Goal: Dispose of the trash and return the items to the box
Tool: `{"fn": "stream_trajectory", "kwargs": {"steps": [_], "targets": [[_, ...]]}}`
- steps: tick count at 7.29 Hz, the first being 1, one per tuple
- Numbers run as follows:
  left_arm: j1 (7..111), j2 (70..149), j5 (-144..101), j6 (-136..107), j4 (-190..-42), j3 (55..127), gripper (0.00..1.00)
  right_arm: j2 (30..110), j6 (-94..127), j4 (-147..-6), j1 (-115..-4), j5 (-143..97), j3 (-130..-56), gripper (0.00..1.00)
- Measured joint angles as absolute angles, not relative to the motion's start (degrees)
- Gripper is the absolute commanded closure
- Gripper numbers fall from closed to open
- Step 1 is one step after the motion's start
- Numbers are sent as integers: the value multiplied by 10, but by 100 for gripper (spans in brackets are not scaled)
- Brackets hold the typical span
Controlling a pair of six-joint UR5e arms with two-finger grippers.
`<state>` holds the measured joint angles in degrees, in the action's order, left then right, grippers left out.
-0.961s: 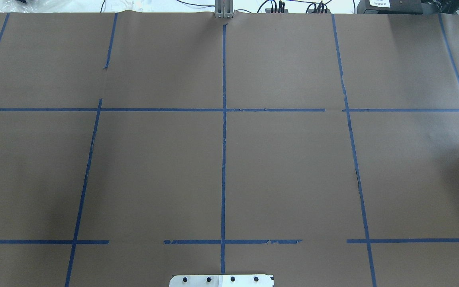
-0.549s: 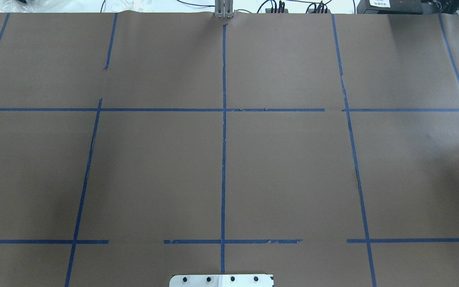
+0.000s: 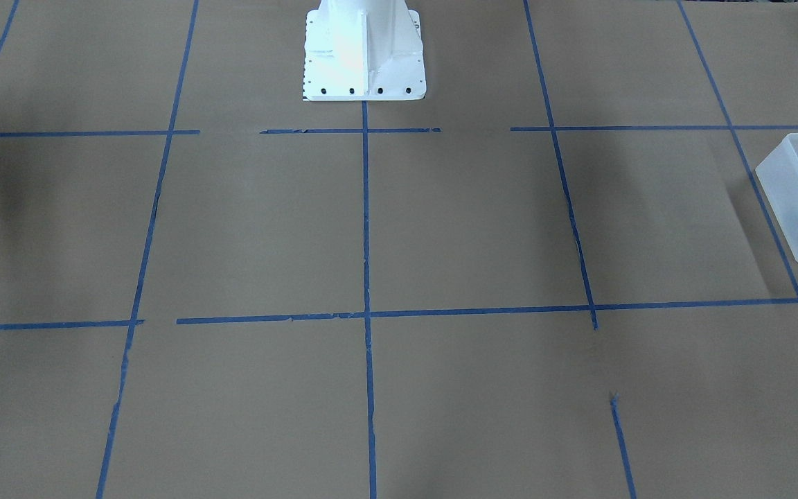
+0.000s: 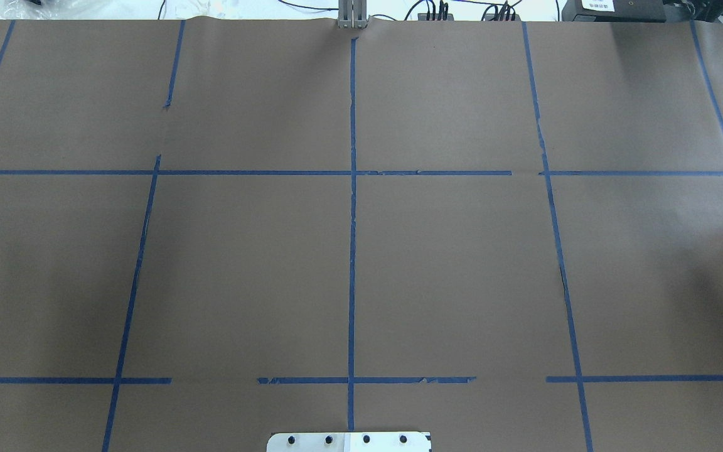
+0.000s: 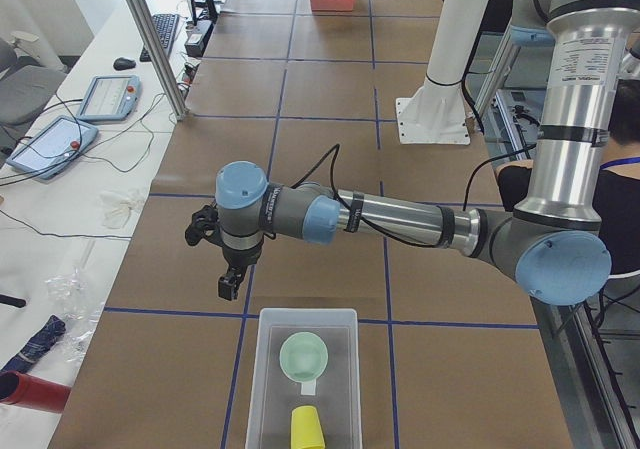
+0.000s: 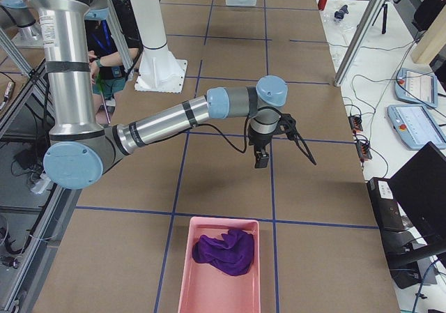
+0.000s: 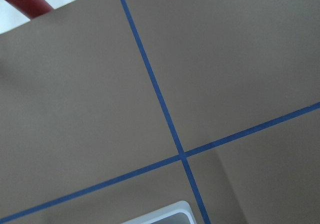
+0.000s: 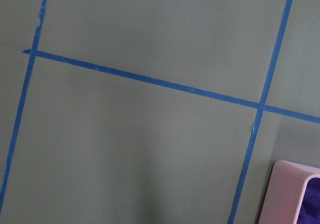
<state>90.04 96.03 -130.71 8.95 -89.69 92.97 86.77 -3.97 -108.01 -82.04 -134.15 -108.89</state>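
Left gripper (image 5: pixel 227 287) hovers near box (image 5: pixel 262 369), right gripper (image 6: pixel 261 162) near pink bin (image 6: pixel 187 278); cannot tell openness. Bowl (image 5: pixel 303 354), cup (image 5: pixel 306 427) inside box. Likely done: retract upward, clear of walls.

Brown paper-covered table (image 4: pixel 462 263) crossed by a grid of blue tape (image 4: pixel 352 251); in the left side view, a tablet (image 5: pixel 108 96) lies at ten o'clock.

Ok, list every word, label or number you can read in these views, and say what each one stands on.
No text here can be read for certain.
white sticker on the black device past the table's far edge: too small to read.
left arm label, on its upright silver link: print blurred, unreadable.
right arm label, on its upright silver link: print blurred, unreadable.
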Motion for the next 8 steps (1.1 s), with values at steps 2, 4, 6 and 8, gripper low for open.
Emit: {"fn": "stream_trajectory", "kwargs": {"steps": [2,4,6,8], "targets": [[895,974,-1307,93,-844,912,0,853,-36,-1088,-824,-1331,-1060,0],[894,977,-1307,92,-831,910,0,823,-38,-1084,-856,-1323,-990,0],[895,972,-1306,91,-830,920,0,843,-44,-1057,-889,-1323,-952,0],[896,964,-1297,89,-831,931,0,909,-46,-993,-916,-1325,-950,0]]}}
